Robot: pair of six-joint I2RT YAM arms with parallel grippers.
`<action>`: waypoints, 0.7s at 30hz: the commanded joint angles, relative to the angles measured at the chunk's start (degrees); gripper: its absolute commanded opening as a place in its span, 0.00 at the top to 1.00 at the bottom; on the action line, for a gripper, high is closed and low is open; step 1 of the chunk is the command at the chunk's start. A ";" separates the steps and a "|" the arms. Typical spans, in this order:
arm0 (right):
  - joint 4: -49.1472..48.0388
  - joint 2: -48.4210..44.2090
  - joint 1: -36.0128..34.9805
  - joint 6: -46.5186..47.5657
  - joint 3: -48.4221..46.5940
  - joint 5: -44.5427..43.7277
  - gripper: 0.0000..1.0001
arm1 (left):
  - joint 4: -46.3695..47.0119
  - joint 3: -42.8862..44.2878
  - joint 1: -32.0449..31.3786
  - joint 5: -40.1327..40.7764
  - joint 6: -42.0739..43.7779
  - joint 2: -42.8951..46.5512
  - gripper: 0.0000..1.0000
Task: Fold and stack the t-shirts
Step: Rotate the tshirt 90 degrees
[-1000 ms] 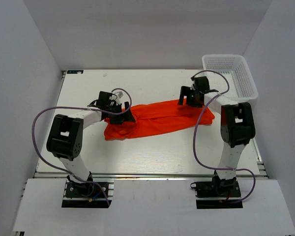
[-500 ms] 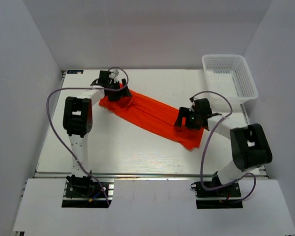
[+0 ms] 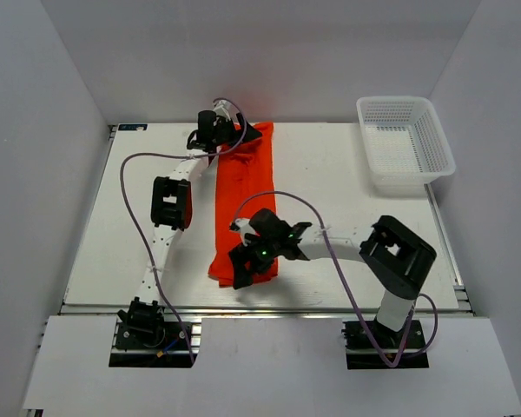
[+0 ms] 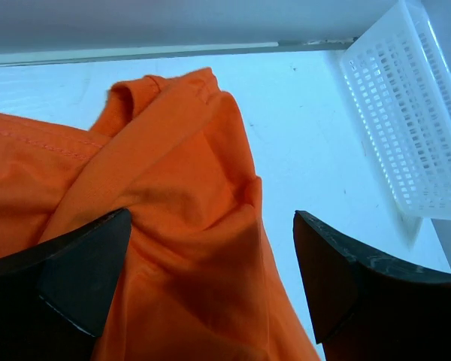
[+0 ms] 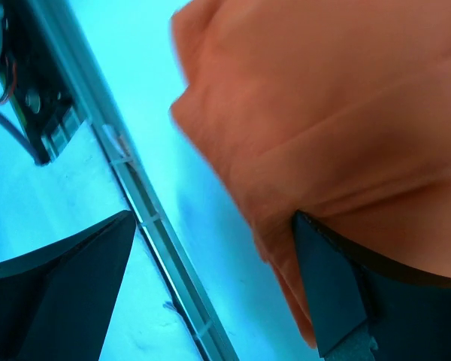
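Observation:
The orange-red t-shirt (image 3: 240, 195) lies as a long narrow strip, running from the table's far edge toward the near edge. My left gripper (image 3: 219, 132) is at its far end. In the left wrist view the left gripper (image 4: 210, 218) stands with its jaws wide apart and bunched shirt fabric (image 4: 173, 188) lies between them. My right gripper (image 3: 247, 261) is over the shirt's near end. In the right wrist view the right gripper (image 5: 214, 218) is open and the shirt's edge (image 5: 323, 113) lies against the right finger (image 5: 346, 293).
A white mesh basket (image 3: 405, 139) stands at the far right corner and also shows in the left wrist view (image 4: 406, 113). The table's near metal edge rail (image 5: 135, 188) runs close by the right gripper. Purple cables loop over both arms.
The shirt has swung from lying across the table to lying far-to-near. My left gripper moved to the far edge. My right gripper moved left and toward the near edge.

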State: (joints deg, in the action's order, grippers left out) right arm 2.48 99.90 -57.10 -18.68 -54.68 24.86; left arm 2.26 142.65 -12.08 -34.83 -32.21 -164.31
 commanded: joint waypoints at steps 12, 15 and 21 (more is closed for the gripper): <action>5.79 -9.35 -5.04 9.36 -4.48 -4.21 0.10 | -1.65 -0.08 -1.63 10.04 2.93 14.08 0.00; 0.10 -13.22 -5.12 7.52 -0.26 -1.66 0.10 | -3.75 -2.46 -1.63 12.07 6.97 24.86 0.00; -0.47 -19.73 -4.77 3.30 5.45 -11.39 0.10 | -9.89 -8.78 -1.63 12.77 11.81 40.81 0.00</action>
State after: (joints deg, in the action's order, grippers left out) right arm 3.29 82.96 -61.65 -13.41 -51.27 19.14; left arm -6.22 134.91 -13.82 -22.98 -24.73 -137.69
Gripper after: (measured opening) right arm 0.905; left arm 0.997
